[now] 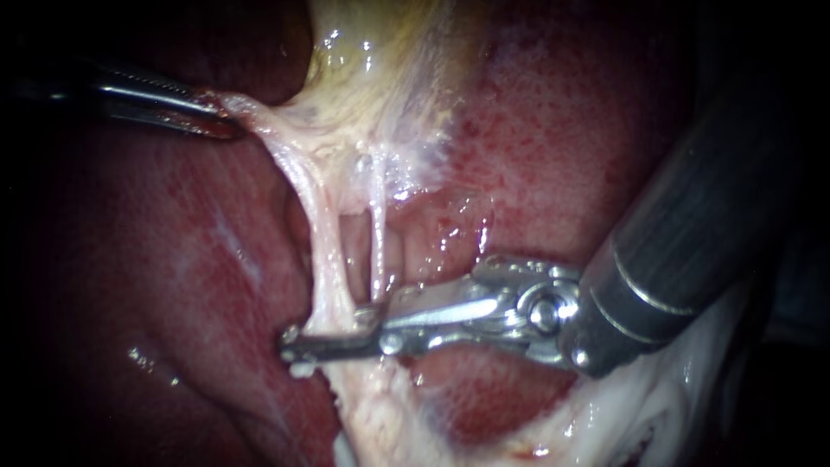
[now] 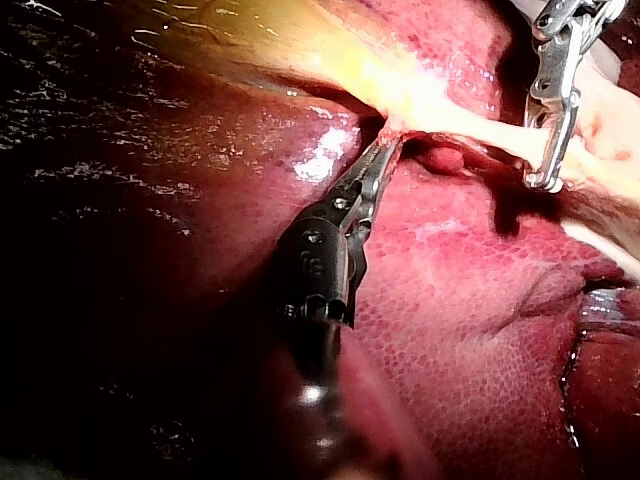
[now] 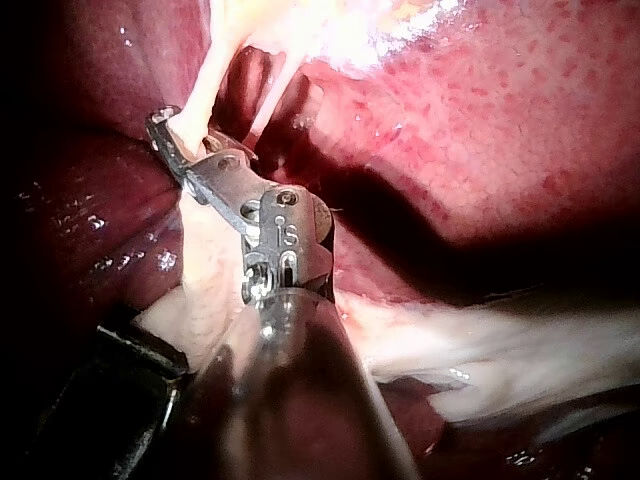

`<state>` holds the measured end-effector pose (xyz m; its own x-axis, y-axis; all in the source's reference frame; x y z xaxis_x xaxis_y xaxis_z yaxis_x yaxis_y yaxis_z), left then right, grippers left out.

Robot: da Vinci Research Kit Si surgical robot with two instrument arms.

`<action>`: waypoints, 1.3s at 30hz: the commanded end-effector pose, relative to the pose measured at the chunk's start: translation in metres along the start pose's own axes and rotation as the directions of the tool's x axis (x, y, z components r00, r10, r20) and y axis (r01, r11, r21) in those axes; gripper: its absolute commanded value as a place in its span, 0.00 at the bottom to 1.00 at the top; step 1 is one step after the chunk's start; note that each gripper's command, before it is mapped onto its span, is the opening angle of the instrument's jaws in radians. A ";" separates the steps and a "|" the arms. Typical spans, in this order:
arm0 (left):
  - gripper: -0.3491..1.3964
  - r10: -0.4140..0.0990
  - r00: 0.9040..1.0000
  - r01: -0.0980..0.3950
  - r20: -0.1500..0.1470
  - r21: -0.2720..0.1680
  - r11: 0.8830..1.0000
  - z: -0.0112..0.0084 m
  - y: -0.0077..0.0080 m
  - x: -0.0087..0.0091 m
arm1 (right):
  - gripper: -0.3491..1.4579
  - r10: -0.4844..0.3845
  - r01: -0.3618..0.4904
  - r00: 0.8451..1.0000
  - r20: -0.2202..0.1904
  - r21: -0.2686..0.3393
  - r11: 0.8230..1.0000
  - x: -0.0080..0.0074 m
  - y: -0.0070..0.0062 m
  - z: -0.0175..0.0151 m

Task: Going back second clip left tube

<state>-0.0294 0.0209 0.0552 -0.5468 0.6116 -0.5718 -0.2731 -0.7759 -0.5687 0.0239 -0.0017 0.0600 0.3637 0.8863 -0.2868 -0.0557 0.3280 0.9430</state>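
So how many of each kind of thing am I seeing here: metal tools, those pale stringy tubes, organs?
Instruments: 2, the left instrument and the right instrument.
Tubes: 2, the left tube and the right tube.
Organs: 2, the liver and the gallbladder.
Total: 6.

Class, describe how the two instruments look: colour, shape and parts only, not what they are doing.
Left instrument: slim, tapering jaws of dark glossy metal on a black hinge block with round pins. Right instrument: bulkier bright silver tip with round pivot pins, on a wide dark grey shaft ringed by two pale bands.
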 end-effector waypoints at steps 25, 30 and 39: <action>0.00 0.003 1.000 -0.003 0.000 -0.005 1.000 -0.0004 -0.0005 -0.0004 | 0.47 -0.526 0.519 0.850 -0.016 -0.142 0.843 -0.0017 0.0017 -0.0061; 0.00 0.003 1.000 -0.003 0.000 -0.005 1.000 -0.0004 -0.0005 -0.0004 | 0.47 -0.637 0.631 0.771 0.027 -0.170 0.757 -0.0019 0.0010 -0.0096; 0.00 0.003 1.000 -0.003 0.000 -0.005 1.000 -0.0004 -0.0006 -0.0005 | 0.47 -0.696 0.714 0.700 0.161 -0.148 0.685 -0.0021 -0.0001 -0.0155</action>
<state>-0.0286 0.0211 0.0556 -0.5476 0.6092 -0.5735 -0.2677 -0.7770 -0.5698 0.0081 0.0015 0.0578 0.4467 0.3306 -0.8313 0.0889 0.9082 0.4089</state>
